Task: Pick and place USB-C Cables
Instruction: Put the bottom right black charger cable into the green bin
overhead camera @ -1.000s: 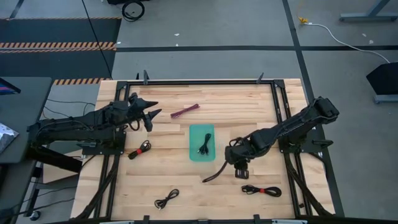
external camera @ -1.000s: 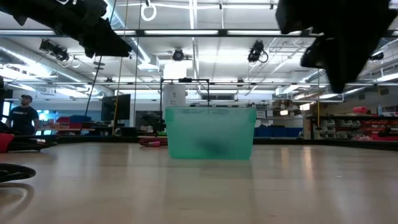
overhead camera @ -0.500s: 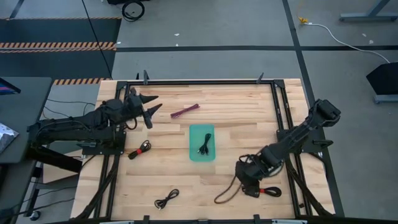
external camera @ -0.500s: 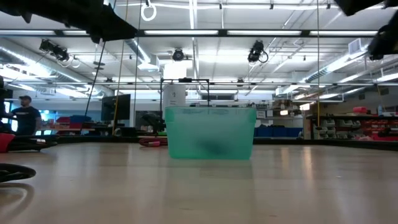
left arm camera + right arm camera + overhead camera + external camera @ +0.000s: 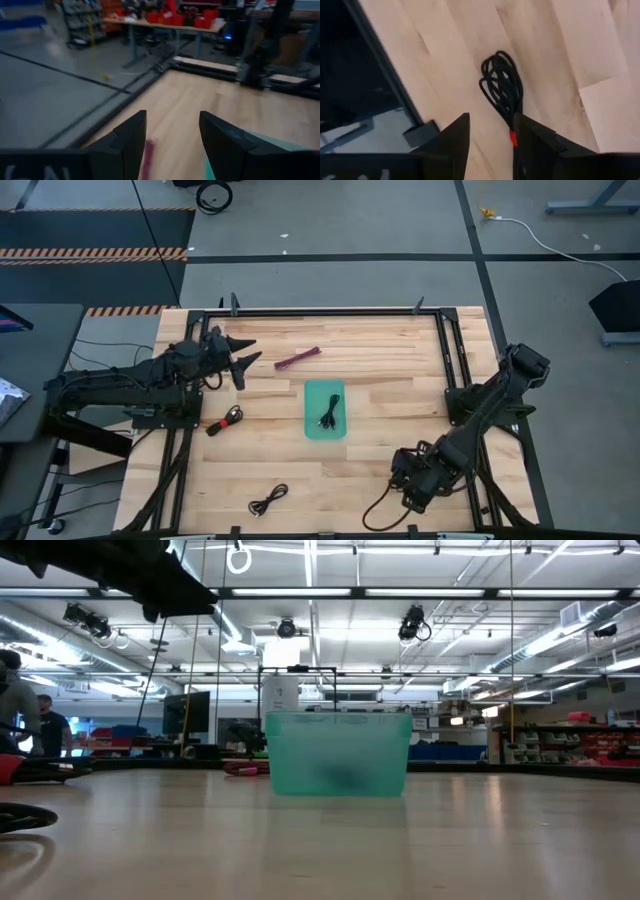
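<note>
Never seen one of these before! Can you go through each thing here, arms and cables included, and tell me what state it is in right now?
Left gripper: open, empty, held near the maroon cable.
Right gripper: open, empty, over the black coiled cable with a red tie.
Translucent teal plastic tray: upright, holding one black cable.
Maroon-purple cable: lying loose on the table.
Black cable bundle with red ties: on the table, left of the tray.
Small black coiled cable: lying by the near edge.

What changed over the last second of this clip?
The right claw swung from beside the teal tray to the table's near-right corner, now open over a red-tied black cable. The left claw, tray and other cables stayed put.
</note>
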### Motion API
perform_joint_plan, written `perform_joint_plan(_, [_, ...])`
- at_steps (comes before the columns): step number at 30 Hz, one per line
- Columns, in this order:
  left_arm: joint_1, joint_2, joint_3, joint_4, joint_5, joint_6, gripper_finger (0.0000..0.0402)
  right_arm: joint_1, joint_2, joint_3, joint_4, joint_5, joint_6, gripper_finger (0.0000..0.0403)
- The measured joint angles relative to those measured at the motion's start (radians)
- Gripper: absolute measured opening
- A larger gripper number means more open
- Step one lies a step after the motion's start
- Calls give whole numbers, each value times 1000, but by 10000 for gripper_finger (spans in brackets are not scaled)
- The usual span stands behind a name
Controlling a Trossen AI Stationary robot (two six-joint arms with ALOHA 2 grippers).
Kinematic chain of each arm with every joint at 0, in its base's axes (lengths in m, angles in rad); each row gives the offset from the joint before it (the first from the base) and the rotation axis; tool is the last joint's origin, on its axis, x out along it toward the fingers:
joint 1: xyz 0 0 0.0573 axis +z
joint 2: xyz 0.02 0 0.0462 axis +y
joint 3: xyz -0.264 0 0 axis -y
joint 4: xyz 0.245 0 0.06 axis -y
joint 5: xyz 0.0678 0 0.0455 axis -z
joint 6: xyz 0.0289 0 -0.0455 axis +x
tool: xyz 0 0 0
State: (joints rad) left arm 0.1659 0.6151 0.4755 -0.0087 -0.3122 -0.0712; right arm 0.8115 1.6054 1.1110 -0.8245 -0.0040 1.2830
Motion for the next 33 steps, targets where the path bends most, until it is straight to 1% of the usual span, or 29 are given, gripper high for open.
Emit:
perform_joint_plan(2, [-12, 0, 0, -11, 26, -27, 190, 6, 40, 0, 6, -20, -3, 176])
perform_joint_plan(5, [-35, 0, 0, -12, 59, -70, 190, 13, 110, 0, 6, -76, -31, 195])
perform_joint_plan(7, [-54, 0, 0, -12, 63, -100, 190, 15, 150, 0, -5, -103, -52, 208])
perform_joint_plan(11, [-95, 0, 0, -20, 63, -145, 190, 21, 210, 0, -26, -118, -86, 228])
perform_joint_plan(15, [-139, 0, 0, -42, 63, -199, 190, 28, 259, 0, -28, -121, -122, 235])
perform_joint_plan(18, [-175, 0, 0, -53, 64, -235, 190, 27, 286, 5, -34, -125, -139, 230])
perform_joint_plan(21, [-211, 0, 0, -63, 63, -260, 190, 26, 301, 6, -45, -127, -159, 209])
perform_joint_plan(23, [-234, 0, 0, -68, 63, -274, 190, 26, 299, 6, -53, -127, -163, 183])
perform_joint_plan(25, [-256, 0, 0, -73, 63, -294, 190, 24, 287, 3, -62, -121, -162, 144])
perform_joint_plan(28, [-289, 13, 0, -74, 63, -317, 190, 20, 271, -1, -70, -82, -162, 70])
perform_joint_plan(29, [-299, 19, 0, -75, 63, -318, 190, 17, 270, -1, -68, -75, -166, 51])
perform_joint_plan(33, [-320, 42, 0, -72, 63, -317, 190, -4, 269, -1, -64, -56, -215, 50])
